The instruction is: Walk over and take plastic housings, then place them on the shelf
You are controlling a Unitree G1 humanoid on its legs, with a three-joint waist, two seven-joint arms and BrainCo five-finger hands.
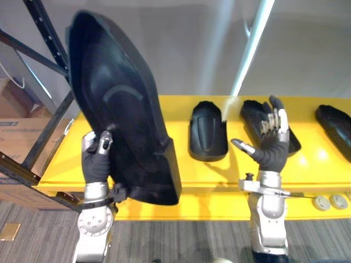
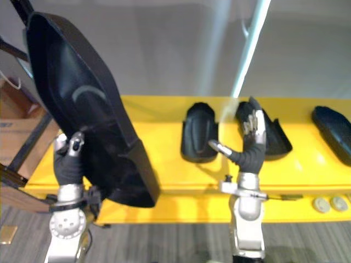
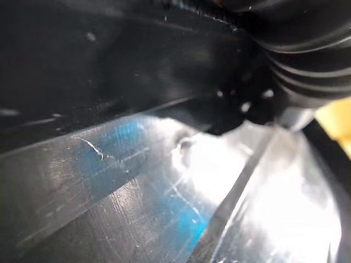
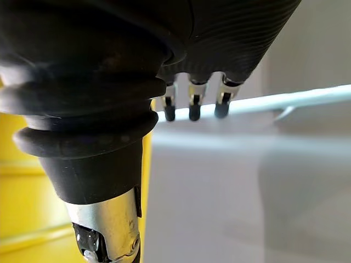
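Housing (image 1: 118,104) in grip of left hand (image 1: 97,160)

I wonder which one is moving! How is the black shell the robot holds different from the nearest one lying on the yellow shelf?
The held housing stands tilted in the air, in the left hand; the shelf housing lies flat on the yellow shelf, untouched. The held housing looks far bigger than the shelf housing. Both are black plastic.
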